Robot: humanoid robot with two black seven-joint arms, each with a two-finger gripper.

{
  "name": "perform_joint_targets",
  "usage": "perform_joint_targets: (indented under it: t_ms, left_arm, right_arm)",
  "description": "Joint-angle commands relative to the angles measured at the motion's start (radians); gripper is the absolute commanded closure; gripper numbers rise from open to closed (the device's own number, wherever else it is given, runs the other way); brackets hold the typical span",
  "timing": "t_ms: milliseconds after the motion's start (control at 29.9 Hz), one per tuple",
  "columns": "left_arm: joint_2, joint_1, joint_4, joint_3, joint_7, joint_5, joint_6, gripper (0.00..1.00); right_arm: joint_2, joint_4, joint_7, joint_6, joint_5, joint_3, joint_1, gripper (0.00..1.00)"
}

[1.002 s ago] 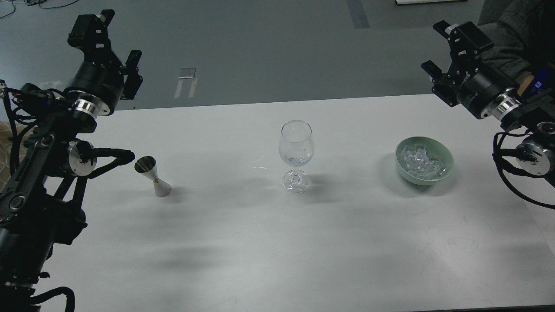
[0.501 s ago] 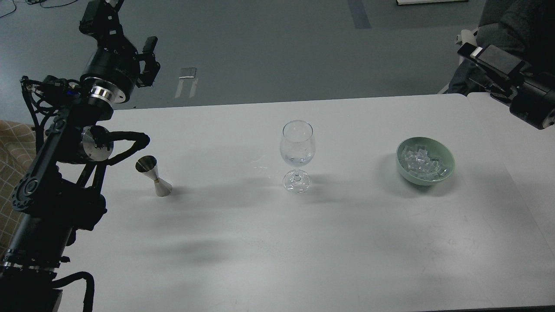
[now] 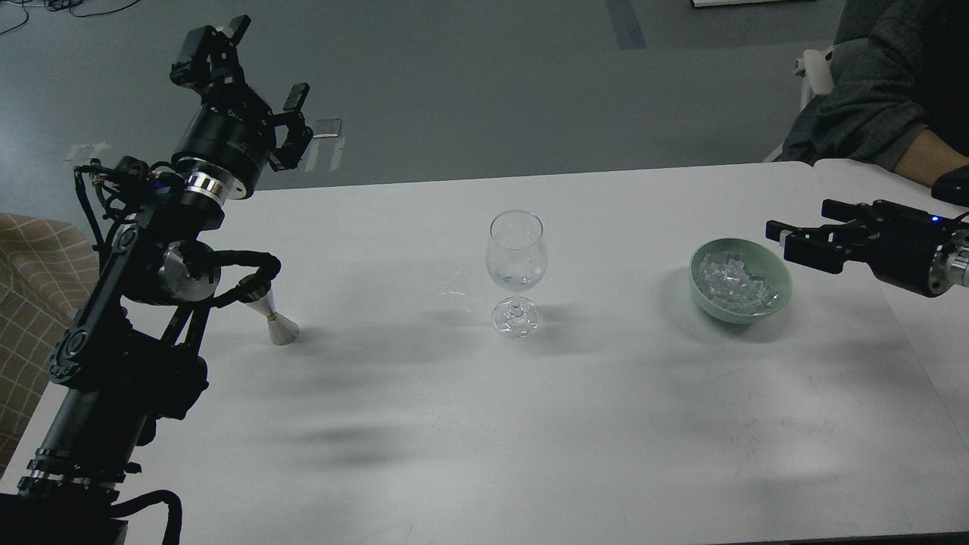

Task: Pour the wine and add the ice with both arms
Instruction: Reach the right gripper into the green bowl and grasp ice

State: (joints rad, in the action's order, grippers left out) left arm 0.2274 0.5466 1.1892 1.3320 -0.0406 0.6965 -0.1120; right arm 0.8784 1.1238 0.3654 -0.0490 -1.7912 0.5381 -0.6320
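A clear stemmed glass [image 3: 517, 257] stands upright mid-table with a little clear wine [image 3: 517, 281] at the bottom of its bowl. A green bowl [image 3: 780, 297] to its right holds several ice cubes [image 3: 733, 281]. A steel jigger [image 3: 277, 323] stands at the left, its top partly hidden behind my left arm's cable. My left gripper [image 3: 265, 64] is open and empty, raised high beyond the table's far left edge. My right gripper [image 3: 796, 216] is open and empty, pointing left just beside the bowl's right rim.
A person's grey-sleeved arm [image 3: 870, 106] rests at the far right corner. The white table [image 3: 484, 424] has a seam on its right side. A checked cloth [image 3: 30, 265] lies off the table's left edge.
My right arm has swung down from high at the right and now points left, level with the bowl. My left gripper has shifted to the right, still raised.
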Motion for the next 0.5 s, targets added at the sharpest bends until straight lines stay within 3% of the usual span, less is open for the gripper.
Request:
perform_joint_targets:
  t_ms: [0, 267, 468]
  left_arm:
    - [-0.002, -0.002, 0.000, 0.001, -0.002, 0.000, 0.002, 0.02]
    - [0.000, -0.004, 0.000, 0.003, -0.010, -0.002, -0.006, 0.02]
    - [-0.002, -0.005, 0.000, 0.003, -0.018, 0.000, -0.011, 0.02]
  right_arm:
    - [-0.070, -0.056, 0.000, 0.018, -0.016, -0.015, 0.000, 0.00]
    - [-0.154, -0.133, 0.000, 0.074, -0.017, -0.107, -0.011, 0.01]
    - [-0.164, -0.159, 0.000, 0.103, -0.017, -0.130, -0.012, 0.12]
